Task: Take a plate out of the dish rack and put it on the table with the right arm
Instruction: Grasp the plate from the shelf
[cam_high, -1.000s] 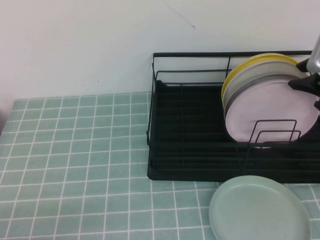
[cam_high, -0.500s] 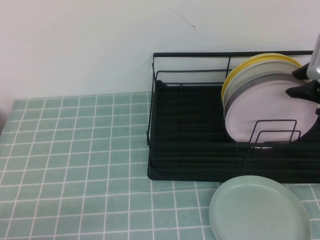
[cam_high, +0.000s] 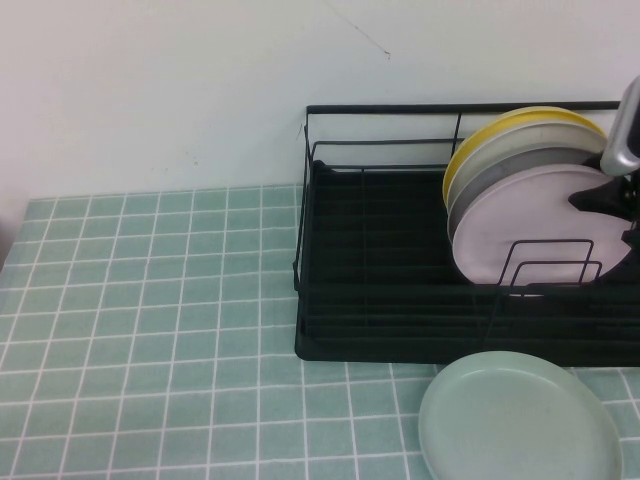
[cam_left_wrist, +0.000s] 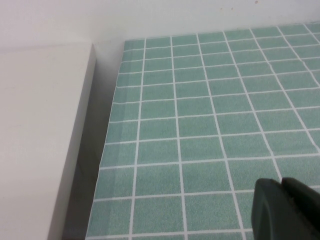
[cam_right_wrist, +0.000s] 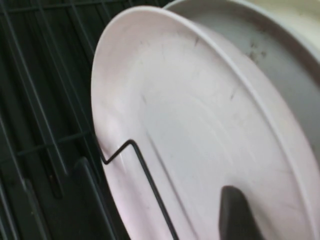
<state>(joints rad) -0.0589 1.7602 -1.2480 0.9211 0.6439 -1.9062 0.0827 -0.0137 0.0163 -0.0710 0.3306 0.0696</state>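
I see a bench (cam_high: 150, 330) of pale green tiles against a plain white wall (cam_high: 150, 90). The black dish rack (cam_high: 400, 300) stands at the wall. The pink plate (cam_high: 530, 225) stands on edge in it, frontmost of the stack, face toward me, leaning back. A green plate (cam_high: 515, 420) lies flat just before the rack. My right tool (cam_high: 625, 215) straddles the pink plate's rim, spread wide. My left tool (cam_left_wrist: 285, 210) hovers over bare tiles; cannot tell its spread.
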